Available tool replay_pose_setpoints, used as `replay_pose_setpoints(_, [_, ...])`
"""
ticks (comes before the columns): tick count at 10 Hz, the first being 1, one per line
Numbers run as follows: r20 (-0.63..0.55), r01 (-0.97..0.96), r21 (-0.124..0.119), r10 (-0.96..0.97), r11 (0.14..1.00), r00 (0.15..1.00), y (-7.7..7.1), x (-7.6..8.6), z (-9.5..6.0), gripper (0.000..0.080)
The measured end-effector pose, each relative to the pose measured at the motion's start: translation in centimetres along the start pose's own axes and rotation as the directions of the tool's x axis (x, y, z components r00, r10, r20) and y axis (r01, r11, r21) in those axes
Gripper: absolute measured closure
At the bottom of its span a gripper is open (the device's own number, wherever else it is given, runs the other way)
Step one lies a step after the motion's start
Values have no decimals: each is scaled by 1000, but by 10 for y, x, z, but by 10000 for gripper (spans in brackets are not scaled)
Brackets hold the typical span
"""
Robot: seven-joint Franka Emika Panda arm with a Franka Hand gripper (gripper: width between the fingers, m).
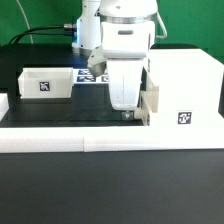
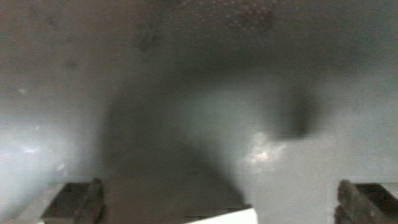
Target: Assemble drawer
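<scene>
The drawer's tall white shell (image 1: 186, 84) stands at the exterior view's right, with a square tag on its front. One small white tray (image 1: 48, 82) with a tag lies at the exterior view's left. The drawer itself sits against the shell's left side; whether it is partly inside I cannot tell. My gripper (image 1: 125, 113) hangs low just left of that drawer, close to the table. In the wrist view my gripper (image 2: 222, 192) is open with its fingers (image 2: 75, 202) wide apart and nothing between them, over a blurred grey surface.
The long low white border wall (image 1: 100, 137) runs along the front. The marker board (image 1: 88, 76) lies behind the arm. The black table (image 1: 70, 112) lies between the left tray and my gripper. A white corner (image 2: 253, 217) shows at the wrist view's edge.
</scene>
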State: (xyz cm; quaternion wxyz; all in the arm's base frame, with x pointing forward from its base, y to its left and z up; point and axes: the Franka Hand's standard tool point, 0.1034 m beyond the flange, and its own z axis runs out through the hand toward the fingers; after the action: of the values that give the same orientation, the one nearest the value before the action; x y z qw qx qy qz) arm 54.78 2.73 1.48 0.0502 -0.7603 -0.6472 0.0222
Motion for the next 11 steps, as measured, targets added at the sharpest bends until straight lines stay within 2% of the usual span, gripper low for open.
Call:
replay_pose_setpoints(3, [0, -10, -2, 10, 1000, 1000, 1, 1, 0, 150])
replay_pose_setpoints(6, [0, -13, -6, 13, 1000, 1000, 3, -11, -2, 150])
replay_pose_setpoints(7, [-1, -29, -17, 29, 999, 1000, 2, -21, -6, 150])
replay_pose_setpoints(8, [-4, -47, -39, 47, 998, 999, -1, -32, -11, 150])
replay_pose_setpoints(10, [-5, -88, -72, 88, 994, 996, -20, -57, -20, 150])
replay_pose_setpoints(11, [-5, -100, -75, 100, 992, 995, -30, -65, -20, 150])
